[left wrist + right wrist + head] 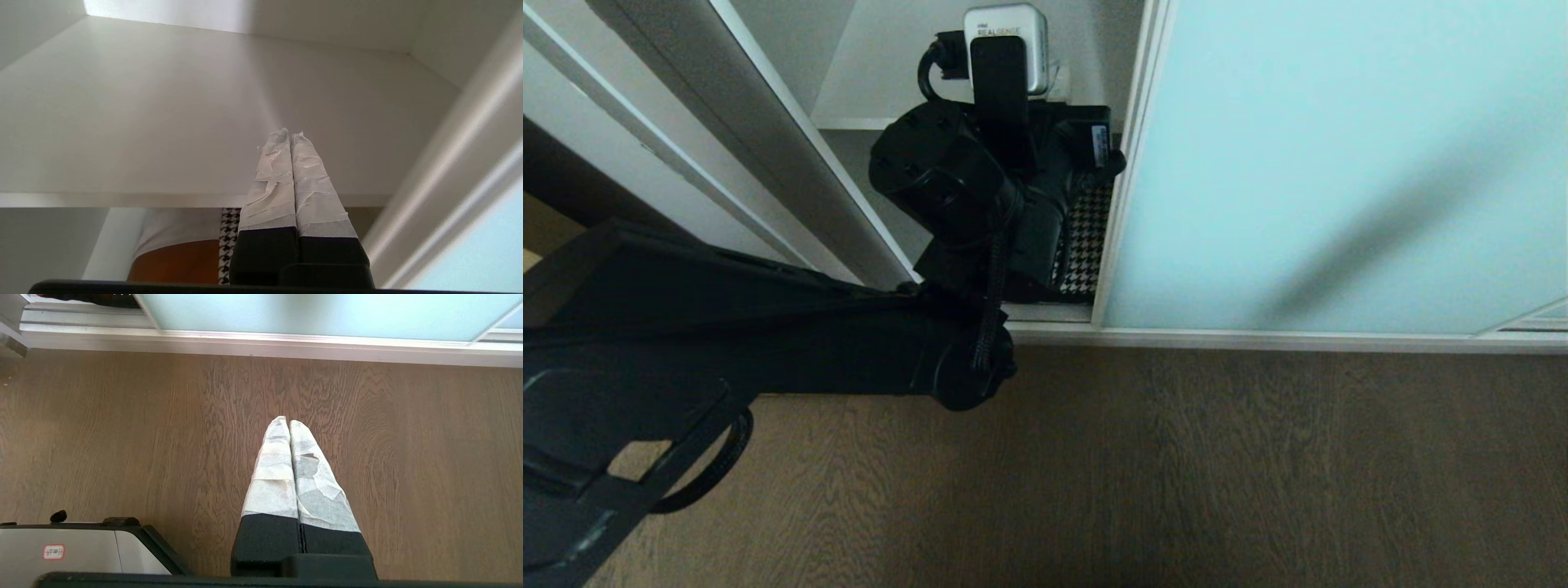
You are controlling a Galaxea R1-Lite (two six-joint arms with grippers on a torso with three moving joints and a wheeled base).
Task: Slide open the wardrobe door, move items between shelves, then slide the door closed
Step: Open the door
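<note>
Door (1339,163) is slid right just enough for the left gripper (291,136), clenched on nothing, to poke in over the shelf (163,122) above the houndstooth cushion (1086,237); right gripper (289,424) hangs clenched over the floor (122,437).

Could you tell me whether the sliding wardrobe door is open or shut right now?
Partly open. The sliding wardrobe door leaves a gap on its left, where the left gripper reaches inside and the cushion shows.
</note>
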